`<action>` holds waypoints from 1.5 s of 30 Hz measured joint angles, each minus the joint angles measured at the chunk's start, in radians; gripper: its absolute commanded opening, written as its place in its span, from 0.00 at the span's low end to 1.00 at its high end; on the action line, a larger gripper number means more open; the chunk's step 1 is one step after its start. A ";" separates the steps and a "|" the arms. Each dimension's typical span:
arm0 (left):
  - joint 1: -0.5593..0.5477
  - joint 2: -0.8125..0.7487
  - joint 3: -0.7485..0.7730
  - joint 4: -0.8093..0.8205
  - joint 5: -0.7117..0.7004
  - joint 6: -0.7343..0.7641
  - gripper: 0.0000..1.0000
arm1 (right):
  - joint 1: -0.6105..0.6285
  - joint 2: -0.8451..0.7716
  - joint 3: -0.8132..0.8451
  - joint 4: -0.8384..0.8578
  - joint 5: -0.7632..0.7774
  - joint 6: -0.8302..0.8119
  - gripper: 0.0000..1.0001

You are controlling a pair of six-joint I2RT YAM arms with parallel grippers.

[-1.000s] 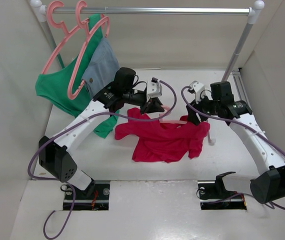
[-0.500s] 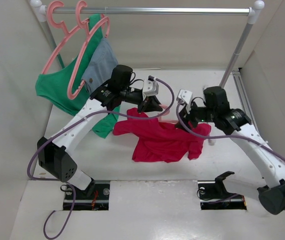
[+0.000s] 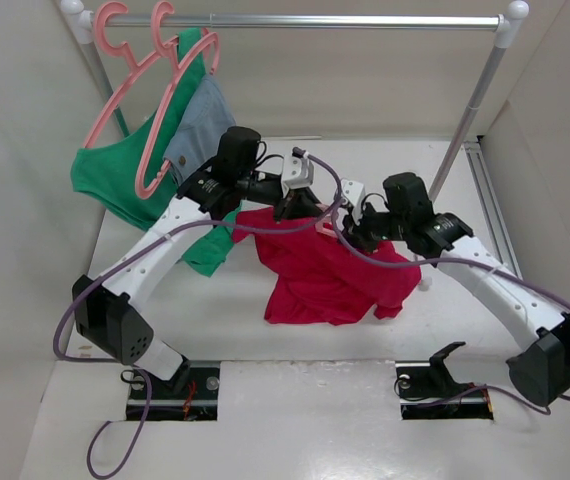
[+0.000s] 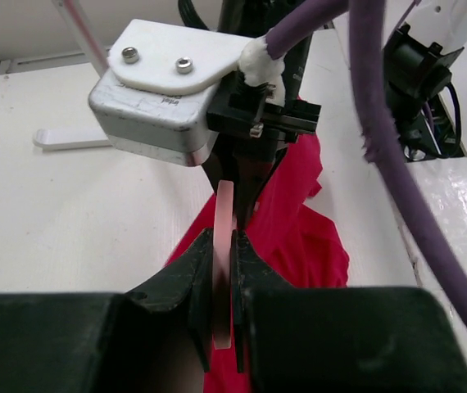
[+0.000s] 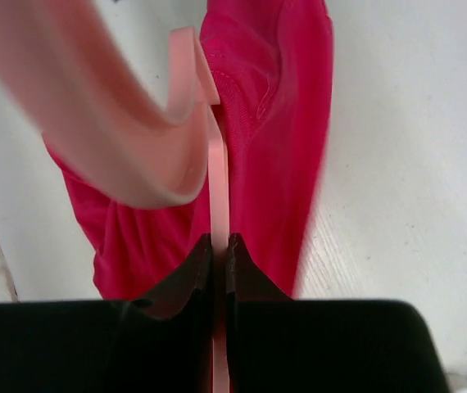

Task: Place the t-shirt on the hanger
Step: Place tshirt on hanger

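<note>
The t-shirt point(image 3: 330, 285) lay crumpled on the table point(image 3: 165, 300). The hanger point(image 5: 217, 164) sat at its upper edge, its thin bar clamped by both the left gripper point(image 4: 222, 246) and the right gripper point(image 5: 218, 250). In my judgement, one needed to let go and draw cloth over the frame.

The left gripper point(image 4: 222, 254) and right gripper point(image 5: 218, 246) sit close together on the hanger point(image 5: 217, 164) over the t-shirt point(image 3: 330, 285), cables point(image 3: 339, 185) looping around them. Hung clothes point(image 3: 115, 180) crowd the back left; bare table point(image 3: 215, 330) lies open along the front.
</note>
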 measured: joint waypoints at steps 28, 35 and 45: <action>0.079 -0.191 -0.293 0.212 -0.533 -0.070 1.00 | -0.244 -0.267 0.149 -0.409 -0.122 -0.098 0.00; 0.126 -0.160 -0.315 0.137 -0.422 0.048 0.58 | -0.249 -0.295 0.214 -0.500 -0.109 -0.121 0.00; 0.128 -0.114 -0.315 0.011 -0.375 0.173 0.00 | -0.259 -0.299 0.282 -0.562 -0.055 -0.128 0.00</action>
